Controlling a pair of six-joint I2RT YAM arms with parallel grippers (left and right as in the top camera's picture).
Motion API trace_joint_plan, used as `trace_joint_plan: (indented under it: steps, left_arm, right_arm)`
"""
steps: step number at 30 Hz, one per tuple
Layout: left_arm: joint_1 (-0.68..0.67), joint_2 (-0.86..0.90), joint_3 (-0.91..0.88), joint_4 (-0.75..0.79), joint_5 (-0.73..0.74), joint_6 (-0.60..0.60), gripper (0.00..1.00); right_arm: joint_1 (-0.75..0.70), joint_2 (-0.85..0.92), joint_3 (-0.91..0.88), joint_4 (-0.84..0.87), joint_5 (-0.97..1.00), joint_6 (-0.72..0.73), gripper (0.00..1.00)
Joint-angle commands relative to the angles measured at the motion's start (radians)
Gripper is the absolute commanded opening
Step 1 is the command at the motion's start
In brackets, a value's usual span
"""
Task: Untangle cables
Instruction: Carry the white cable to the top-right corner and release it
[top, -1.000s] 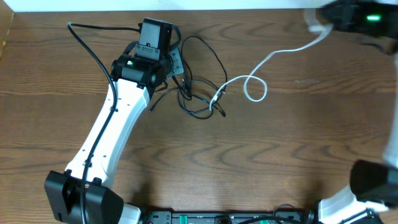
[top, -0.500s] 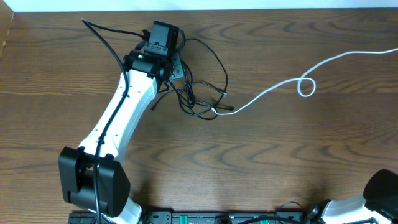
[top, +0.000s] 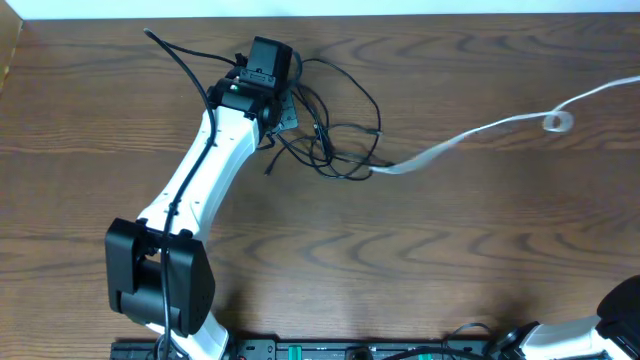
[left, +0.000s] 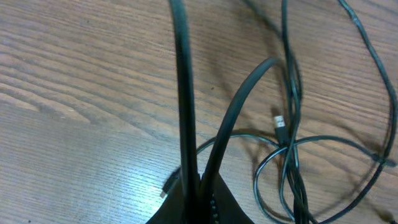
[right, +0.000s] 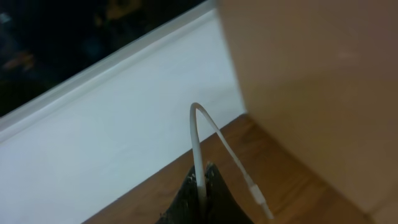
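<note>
Pinching tight toward the back left of the desk (top: 450, 250), the left fingers (left: 183, 211) are clamped on the black cables (top: 335, 140). In the wrist view two dark strands rise straight out of the closed tips, one running up out of frame, the other arching over to the right. And there's the tangle itself, just right of the left arm (top: 200, 190): several thin black loops crossing one another on the wood. A small silver-tipped plug (left: 280, 122) lies inside one loop, and another little plug end (left: 166, 186) sits just beside the fingertips.

Over to the white cable (top: 470, 135) now. Its left end meets the right side of the black knot. Whether it threads through a loop or only lies against it I cannot tell, because the strand is blurred there. From that point it runs in a long shallow line up and to the right, with one tiny curl (top: 555, 122) near the right edge of the overhead view.

The right fingers (right: 186, 205) are closed on that white cable near its end. The short tail bends over the tips in an arch and drops to a white plug (right: 261, 202). Behind them are a white wall (right: 124, 124) and a tan panel (right: 311, 81).
</note>
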Motion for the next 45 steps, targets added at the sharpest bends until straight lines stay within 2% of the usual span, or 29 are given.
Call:
trace_joint_plan:
  steps: [1, 9, 21, 28, 34, 45]
  left_arm:
    - [0.004, 0.016, 0.017, -0.002, -0.025, 0.003, 0.07]
    - [0.004, 0.016, 0.017, 0.002, -0.024, 0.002, 0.07]
    - [0.003, 0.016, 0.017, 0.001, 0.007, 0.002, 0.07]
    - [0.003, 0.016, 0.017, 0.002, 0.006, 0.002, 0.07]
    - [0.003, 0.016, 0.017, 0.002, 0.006, 0.002, 0.07]
    - [0.003, 0.016, 0.017, 0.012, 0.006, 0.002, 0.08]
  right_arm:
    - [-0.055, -0.004, 0.007, 0.003, 0.053, 0.005, 0.01]
    - [-0.064, 0.005, 0.007, -0.018, -0.008, -0.019, 0.01]
    - [0.124, 0.112, 0.007, 0.134, 0.026, -0.009, 0.01]
    - [0.243, 0.222, 0.007, 0.305, 0.066, 0.039, 0.01]
    - [0.321, 0.333, 0.007, 0.402, 0.202, 0.034, 0.01]
    - [0.302, 0.577, 0.007, 0.443, 0.278, 0.083, 0.01]
